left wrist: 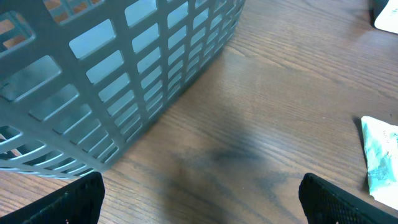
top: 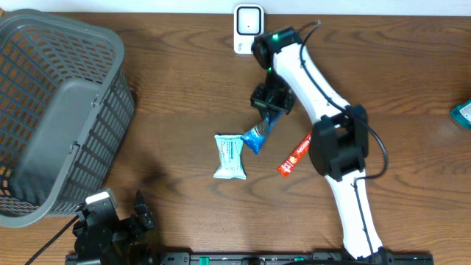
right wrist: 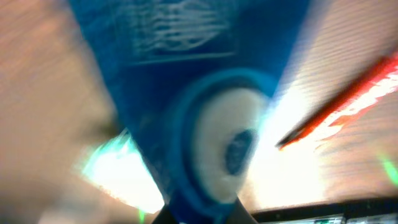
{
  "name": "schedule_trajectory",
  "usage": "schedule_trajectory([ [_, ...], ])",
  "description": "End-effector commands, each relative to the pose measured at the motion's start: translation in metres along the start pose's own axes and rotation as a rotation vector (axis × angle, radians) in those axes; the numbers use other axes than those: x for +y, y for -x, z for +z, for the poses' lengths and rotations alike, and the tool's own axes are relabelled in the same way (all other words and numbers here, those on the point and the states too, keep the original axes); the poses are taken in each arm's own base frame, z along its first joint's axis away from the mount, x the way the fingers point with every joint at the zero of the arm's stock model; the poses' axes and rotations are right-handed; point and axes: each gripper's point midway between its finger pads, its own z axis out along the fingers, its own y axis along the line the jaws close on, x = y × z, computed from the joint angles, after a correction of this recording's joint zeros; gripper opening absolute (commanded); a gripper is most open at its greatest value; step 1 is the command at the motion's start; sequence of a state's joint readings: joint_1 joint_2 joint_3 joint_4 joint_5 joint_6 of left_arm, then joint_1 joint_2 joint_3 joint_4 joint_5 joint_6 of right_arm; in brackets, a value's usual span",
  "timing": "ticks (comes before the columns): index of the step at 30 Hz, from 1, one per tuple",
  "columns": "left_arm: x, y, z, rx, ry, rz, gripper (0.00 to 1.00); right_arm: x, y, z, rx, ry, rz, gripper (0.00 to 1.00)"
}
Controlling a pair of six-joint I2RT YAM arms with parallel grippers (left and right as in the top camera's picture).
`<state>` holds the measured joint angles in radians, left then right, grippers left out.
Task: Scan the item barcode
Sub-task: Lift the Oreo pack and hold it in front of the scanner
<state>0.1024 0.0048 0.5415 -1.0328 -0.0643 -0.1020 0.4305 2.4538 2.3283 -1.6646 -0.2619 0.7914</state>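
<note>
Blue packet (top: pixel 255 138) clamped in my right claw (top: pixel 266 118), tip just beside pale packet (top: pixel 229 156); its print too blurred to read in wrist view | dark wood table (top: pixel 184 88) | my left claw (left wrist: pixel 199 202) gaping, empty, near grey basket (top: pixel 59 110) | red sachet (top: pixel 295 154) and white scanner (top: pixel 249 28) lie apart

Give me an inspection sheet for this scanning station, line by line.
Surface: wooden table, dark grain.
Job's things: blue packet near the centre; white scanner at the far edge.
Clutter: pale blue packet and red stick packet lying flat; grey basket on the left; teal object cut off at the right edge.
End effectors: right end effector shut on the blue packet; left end effector open, holding nothing.
Cables: black cable looping off the right arm.
Surroundings: nothing seen.
</note>
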Motion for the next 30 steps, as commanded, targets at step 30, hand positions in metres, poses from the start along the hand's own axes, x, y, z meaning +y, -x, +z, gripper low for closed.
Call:
schedule_trajectory([
  [30,-0.001,-0.001,0.001,0.004,-0.007,-0.002,1.0,0.101,-0.191,-0.222,0.063,1.413,-1.316,0.02],
])
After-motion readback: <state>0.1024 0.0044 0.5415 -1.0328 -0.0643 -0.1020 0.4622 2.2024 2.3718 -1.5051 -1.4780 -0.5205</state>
